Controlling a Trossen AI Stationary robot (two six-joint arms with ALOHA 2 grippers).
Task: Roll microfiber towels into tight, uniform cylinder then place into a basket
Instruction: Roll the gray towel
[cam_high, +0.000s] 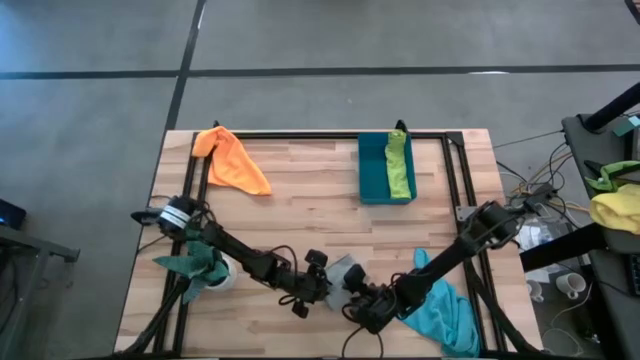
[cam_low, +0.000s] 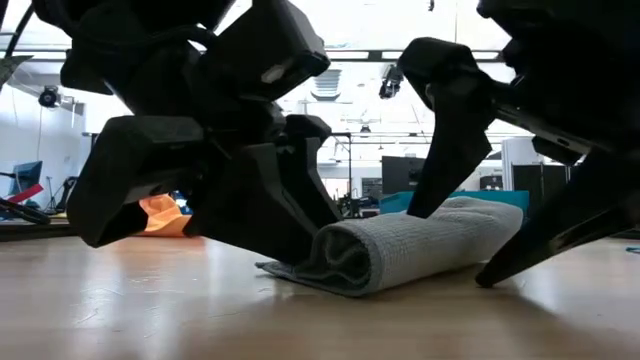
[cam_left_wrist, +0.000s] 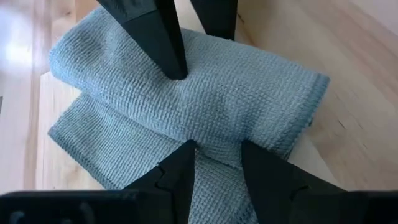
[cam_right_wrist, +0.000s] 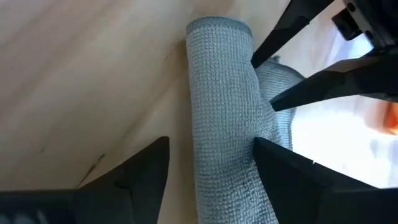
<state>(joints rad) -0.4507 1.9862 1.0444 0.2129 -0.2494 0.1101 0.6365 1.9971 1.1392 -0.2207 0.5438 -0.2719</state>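
- We judged the rolling step to be nearly done: the grey towel (cam_low: 400, 250) lay as a fairly tight roll near the front edge of the table (cam_high: 310, 200), between the two arms, with a flat tail of cloth not yet wound in
- The left gripper (cam_left_wrist: 214, 163) stood at one end of the roll, its jaws a narrow gap apart, tips pressing on the flat tail and roll without closing on them
- The right gripper (cam_right_wrist: 211, 163) straddled the roll, jaws wide open, one finger on bare wood and the other touching the roll's side; it held nothing
- The next move, as we saw it, called for tucking the tail under and closing the right jaws across the roll without letting it loosen, then carrying it to the basket (cam_high: 372, 170)
- The basket sat toward the back right of the table with the lime green towel (cam_high: 399, 165) already inside
- The orange towel (cam_high: 233, 162) lay at the back left corner, the turquoise towel (cam_high: 448, 318) at the front right, both unrolled
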